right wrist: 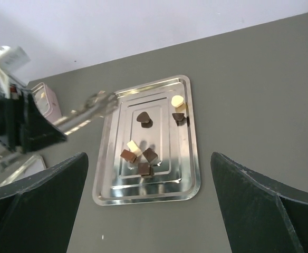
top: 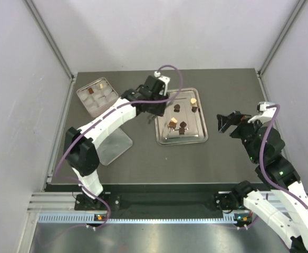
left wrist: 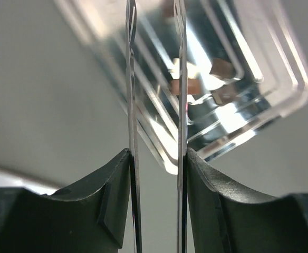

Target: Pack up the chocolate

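two arms, two pincers, one steel tray (top: pixel 193 137), one pink compartmented tin (top: pixel 85 104) and one flat silvery plate (top: pixel 114 146) sit on the dark surface (top: pixel 143 163).

the chocolate (right wrist: pixel 143 118) lies loose on the tray. the right wrist view counts seven pieces there:
- two cream
- two mid brown
- three dark

the top view adds one small brown piece and one cream piece in the tin's far cells. in the right wrist view only a corner of the tin shows.

the top view gives the whole layout: tin at far left, tray in the middle, silvery plate partly under the left arm. the left wrist view shows only the two thin blades close up, a blurred edge of the silvery plate at lower left and a blurred corner of the tray beyond them, with a few brown pieces out of focus. the blade tips run off the top of that view.

the left pincer (top: pixel 155 115) hangs at the tray's left rim. its blades stand apart and parallel, with nothing between them where they can be seen. the nearest pieces lie just to its right on the tray, not touching it.

the right pincer (top: pixel 225 122) is spread wide and empty, off the tray's right edge, well apart from every piece.
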You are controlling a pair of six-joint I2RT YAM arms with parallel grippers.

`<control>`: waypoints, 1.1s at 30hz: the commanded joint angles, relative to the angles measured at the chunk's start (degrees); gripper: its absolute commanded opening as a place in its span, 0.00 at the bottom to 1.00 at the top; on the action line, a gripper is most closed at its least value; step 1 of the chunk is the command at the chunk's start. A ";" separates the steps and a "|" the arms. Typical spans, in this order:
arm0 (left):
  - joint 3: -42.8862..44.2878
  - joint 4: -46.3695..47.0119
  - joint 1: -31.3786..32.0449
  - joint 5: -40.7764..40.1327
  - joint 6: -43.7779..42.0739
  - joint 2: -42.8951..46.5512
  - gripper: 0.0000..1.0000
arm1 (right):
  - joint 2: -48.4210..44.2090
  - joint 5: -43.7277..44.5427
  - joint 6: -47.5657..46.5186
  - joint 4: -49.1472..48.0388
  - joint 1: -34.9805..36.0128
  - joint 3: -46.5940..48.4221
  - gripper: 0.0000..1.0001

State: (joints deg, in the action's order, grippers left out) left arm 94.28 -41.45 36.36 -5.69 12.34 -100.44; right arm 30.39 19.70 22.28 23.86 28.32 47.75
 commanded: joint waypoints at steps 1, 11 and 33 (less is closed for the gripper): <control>-0.68 7.52 2.22 1.56 0.23 -2.38 0.48 | -1.21 0.86 0.30 -0.74 -0.10 3.14 1.00; 2.31 9.55 3.37 0.33 -0.12 -10.82 0.53 | -1.83 2.09 -0.31 0.49 -0.10 3.58 1.00; 6.35 8.15 3.54 -0.37 -0.21 -18.12 0.48 | -1.65 2.97 -1.63 -0.48 -0.10 2.70 1.00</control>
State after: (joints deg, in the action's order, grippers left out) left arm 97.23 -33.67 39.83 -4.78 12.32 -118.98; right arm 29.02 21.39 21.98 25.02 28.32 48.86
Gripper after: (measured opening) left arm 0.490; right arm 0.996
